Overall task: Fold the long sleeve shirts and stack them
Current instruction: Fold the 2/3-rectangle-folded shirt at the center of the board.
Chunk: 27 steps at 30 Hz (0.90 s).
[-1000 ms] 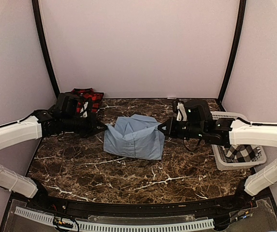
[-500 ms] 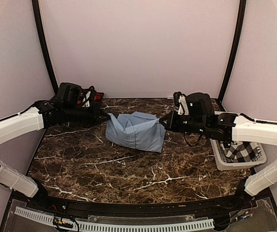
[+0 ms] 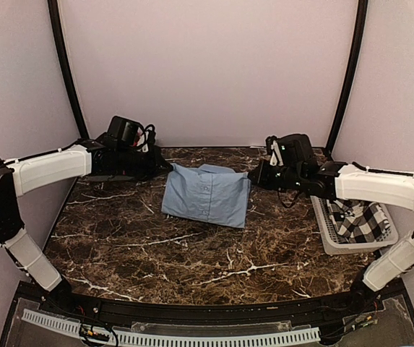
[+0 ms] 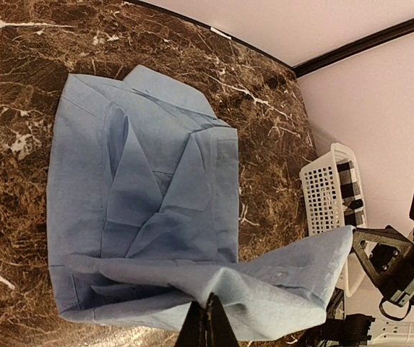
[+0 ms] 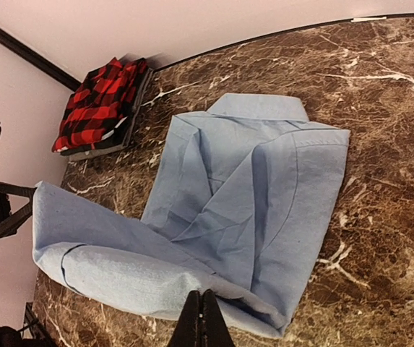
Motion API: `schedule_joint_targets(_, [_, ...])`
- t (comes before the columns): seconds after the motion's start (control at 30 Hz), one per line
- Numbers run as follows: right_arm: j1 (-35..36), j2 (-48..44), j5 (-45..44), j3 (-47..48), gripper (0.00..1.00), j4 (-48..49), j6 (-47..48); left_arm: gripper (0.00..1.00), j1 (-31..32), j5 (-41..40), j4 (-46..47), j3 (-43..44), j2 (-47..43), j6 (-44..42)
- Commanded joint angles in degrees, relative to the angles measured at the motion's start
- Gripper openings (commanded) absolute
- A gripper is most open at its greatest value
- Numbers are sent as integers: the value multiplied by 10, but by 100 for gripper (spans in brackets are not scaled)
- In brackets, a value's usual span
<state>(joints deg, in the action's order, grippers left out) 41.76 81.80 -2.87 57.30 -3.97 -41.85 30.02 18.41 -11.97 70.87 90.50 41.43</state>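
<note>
**Both grippers pinching a raised edge of the blue shirt**

The blue shirt (image 3: 208, 199) is lying partly folded in the middle of the table (image 3: 156, 253), its collar pointing toward the far wall. The two arms are reaching in from either side and meeting it at its far corners.

The left gripper (image 3: 166, 168) is sitting at the shirt's left far corner. In the left wrist view its fingers (image 4: 208, 325) are pressing fully together, with a fold of blue cloth caught between them. The right gripper (image 3: 251, 178) is sitting at the opposite corner. In its own wrist view its fingers (image 5: 201, 318) are likewise closing tight on the shirt's edge.

Both wrist views are showing a band of cloth running from one gripper to the other. This band is lifting clear of the flatter layers, which are resting on the marble underneath with the sleeves folded inward.

The plaid shirt (image 5: 98, 105) is lying folded in the far left corner of the table, on a dark flat thing, well apart from the blue one. The checked shirt (image 3: 362, 220) is sitting bunched inside the basket (image 3: 321, 230), which is standing at the table's right edge, under the right arm.
</note>
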Motion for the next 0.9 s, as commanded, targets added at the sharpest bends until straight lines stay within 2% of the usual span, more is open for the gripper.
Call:
schedule_joint_targets(0.0, [-43,53,39,48,0,37,26,0,-30,13,33,48,48,-26])
schedule_joint_targets(0.17, [-100,161,79,134,0,58,51,0,-63,33,62,130,134,-42])
schedule_joint_targets(0.27, [-135,244,102,200,0,55,56,0,-75,58,75,199,228,-51])
schedule_joint_targets(0.4, [-174,349,124,283,0,42,53,0,-86,87,63,342,361,-59])
schedule_joint_targets(0.53, [-194,406,140,324,0,27,39,0,-88,106,39,504,477,-49])
schedule_joint_targets(0.6, [-198,425,144,337,0,30,36,0,-89,111,32,544,520,-37])
schedule_joint_targets(0.87, [-207,505,157,412,0,-4,32,0,-89,88,60,552,572,-6])
